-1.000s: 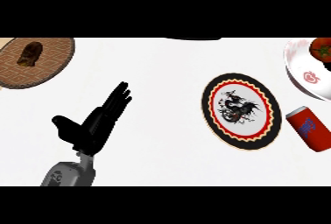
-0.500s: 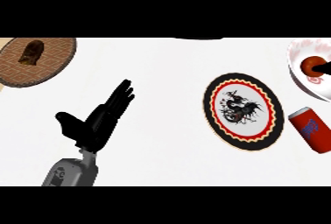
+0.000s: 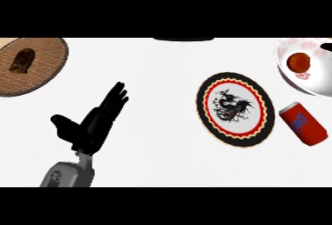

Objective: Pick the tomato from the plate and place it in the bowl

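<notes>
1. Tomato [image 3: 299,62]: reddish-brown, round, sits inside the white bowl [image 3: 316,85] at the view's upper right; nothing touches it.
2. Bowl: red markings on its inner wall, partly cut off by the right edge of the view.
3. Plate [image 3: 235,110]: just left of and below the bowl, round, black rim with a red scalloped ring and a dark crest on white; nothing lies on it.
4. Red can [image 3: 303,123]: lies on its side, right of the plate, below the bowl, apart from both.
5. Left robot hand [image 3: 91,124]: lower left, well apart from the plate, fingers straight and together, thumb out, holding nothing.
6. Wooden board [image 3: 39,66]: upper left, carrying a dark brown lump [image 3: 23,60].
7. White table [image 3: 156,74] under everything.
</notes>
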`<state>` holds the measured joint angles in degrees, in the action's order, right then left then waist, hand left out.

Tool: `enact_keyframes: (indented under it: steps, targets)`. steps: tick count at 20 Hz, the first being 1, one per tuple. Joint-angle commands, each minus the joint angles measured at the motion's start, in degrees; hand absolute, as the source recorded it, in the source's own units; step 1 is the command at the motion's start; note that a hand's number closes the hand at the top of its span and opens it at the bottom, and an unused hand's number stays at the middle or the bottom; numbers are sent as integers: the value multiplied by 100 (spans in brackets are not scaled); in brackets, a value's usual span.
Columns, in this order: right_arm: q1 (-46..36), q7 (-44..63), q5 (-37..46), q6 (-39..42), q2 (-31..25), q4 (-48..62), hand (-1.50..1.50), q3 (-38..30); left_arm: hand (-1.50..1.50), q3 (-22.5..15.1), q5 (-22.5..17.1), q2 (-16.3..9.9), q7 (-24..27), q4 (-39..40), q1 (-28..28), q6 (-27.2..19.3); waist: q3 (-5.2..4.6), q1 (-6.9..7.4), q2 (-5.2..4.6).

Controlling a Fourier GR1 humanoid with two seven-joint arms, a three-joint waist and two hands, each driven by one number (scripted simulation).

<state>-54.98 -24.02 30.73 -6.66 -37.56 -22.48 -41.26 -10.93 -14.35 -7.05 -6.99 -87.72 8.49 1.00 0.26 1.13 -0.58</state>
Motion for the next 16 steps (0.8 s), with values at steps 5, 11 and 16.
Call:
enact_keyframes:
  steps: [5,11,16]
  targets:
    - [960,-929,-1262,1665,-168,-825,-150,-686,0,187,-22,-167,-30,-65,-348,19,-36,-379,171]
    - [2506,-1744,-1778,2377,466,-1939,-150,-876,0,193,-1,-142,-147,-261,-532,-105,-45,-622,238]
    - [3711,-2080,-2027,3109,621,-2934,150,-986,0,447,-23,-306,39,-236,-723,-99,-71,-841,287]
